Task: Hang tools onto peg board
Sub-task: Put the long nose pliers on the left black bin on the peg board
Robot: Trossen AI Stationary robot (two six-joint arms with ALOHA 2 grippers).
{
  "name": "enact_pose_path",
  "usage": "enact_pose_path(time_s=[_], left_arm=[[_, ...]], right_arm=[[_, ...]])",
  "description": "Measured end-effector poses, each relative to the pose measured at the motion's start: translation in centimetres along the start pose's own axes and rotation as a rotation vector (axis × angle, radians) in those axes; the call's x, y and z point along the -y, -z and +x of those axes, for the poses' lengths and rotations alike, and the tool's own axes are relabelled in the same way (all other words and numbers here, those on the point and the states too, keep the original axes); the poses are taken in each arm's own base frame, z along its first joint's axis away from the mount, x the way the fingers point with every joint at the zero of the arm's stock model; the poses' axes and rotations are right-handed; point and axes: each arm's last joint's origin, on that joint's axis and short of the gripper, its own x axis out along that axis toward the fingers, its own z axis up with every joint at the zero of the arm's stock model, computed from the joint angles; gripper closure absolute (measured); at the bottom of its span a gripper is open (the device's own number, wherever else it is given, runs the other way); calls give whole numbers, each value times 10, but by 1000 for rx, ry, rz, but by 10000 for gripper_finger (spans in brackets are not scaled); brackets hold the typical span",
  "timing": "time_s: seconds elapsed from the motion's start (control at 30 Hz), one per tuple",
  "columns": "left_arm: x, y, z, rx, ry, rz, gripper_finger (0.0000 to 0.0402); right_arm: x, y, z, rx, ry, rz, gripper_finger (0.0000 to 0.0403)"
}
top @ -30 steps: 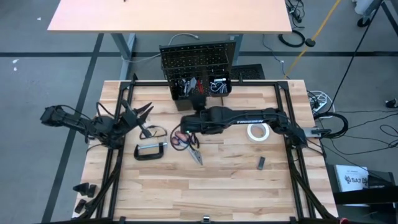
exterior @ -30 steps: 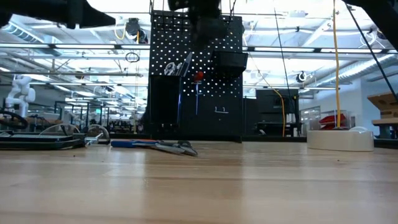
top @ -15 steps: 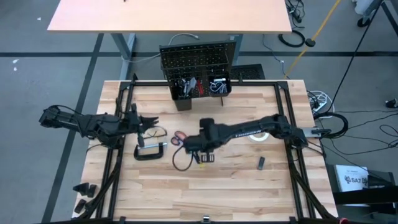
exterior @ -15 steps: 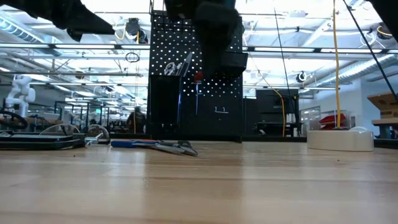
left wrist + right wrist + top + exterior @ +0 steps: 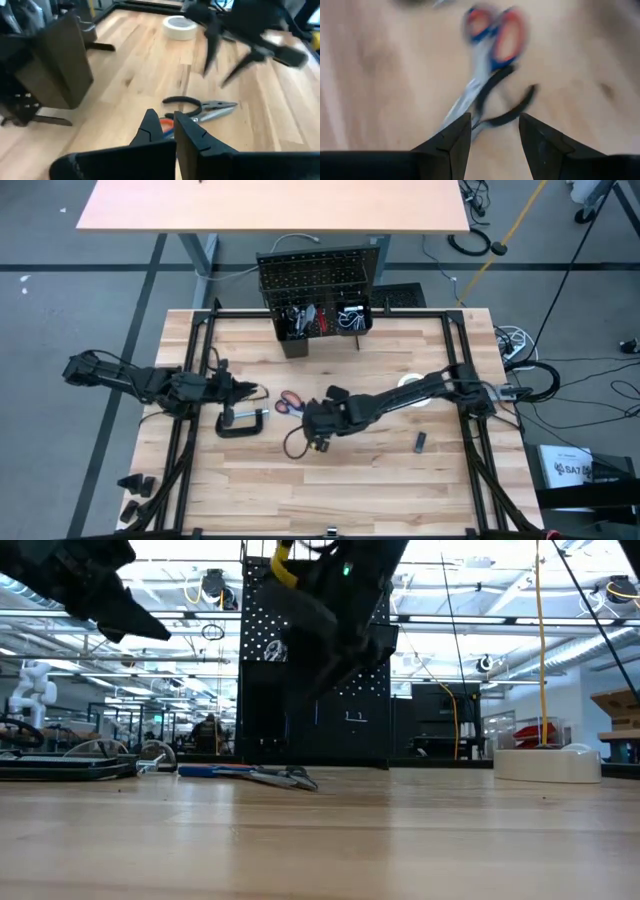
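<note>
Butcher-block wooden tabletop (image 5: 380, 470), grey floor around. Left gripper (image 5: 243, 389) fingers pressed together, empty, raised near black C-clamp (image 5: 243, 423). Red-handled scissors (image 5: 290, 401) and black-handled pliers (image 5: 507, 100) lie mid-table. Right gripper (image 5: 318, 438) over them, fingers parted, nothing held. White tape roll (image 5: 181, 27) further right. Upright black perforated peg board (image 5: 315, 275) at far edge; some tools in bins at foot. Judgement: early; most tools unhung.

Your high view: right gripper (image 5: 318, 430) over pliers (image 5: 296, 442), scissors (image 5: 290, 402) beside; C-clamp (image 5: 243, 423) near left gripper (image 5: 243, 390); peg board (image 5: 318, 275) behind counter (image 5: 400, 480).
</note>
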Motion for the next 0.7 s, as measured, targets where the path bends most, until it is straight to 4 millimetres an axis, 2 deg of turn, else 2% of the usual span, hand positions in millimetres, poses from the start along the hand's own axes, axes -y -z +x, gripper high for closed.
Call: enact_pose_path(time_s=[0.13,0.27,0.37,0.5,0.7], left_arm=[[2,-2,-7,31,127,-9,402],[-3,-3,-22,107,150,38,402],[-8,-5,-33,183,139,22,402],[-11,-6,-41,232,142,22,402],[-9,-3,-41,228,230,183,402]], right_arm=[[16,9,-16,142,95,240,245],[24,20,-25,161,47,433,245],[29,22,-21,126,32,490,245],[35,12,-9,164,11,623,246],[45,8,16,136,-4,726,246]])
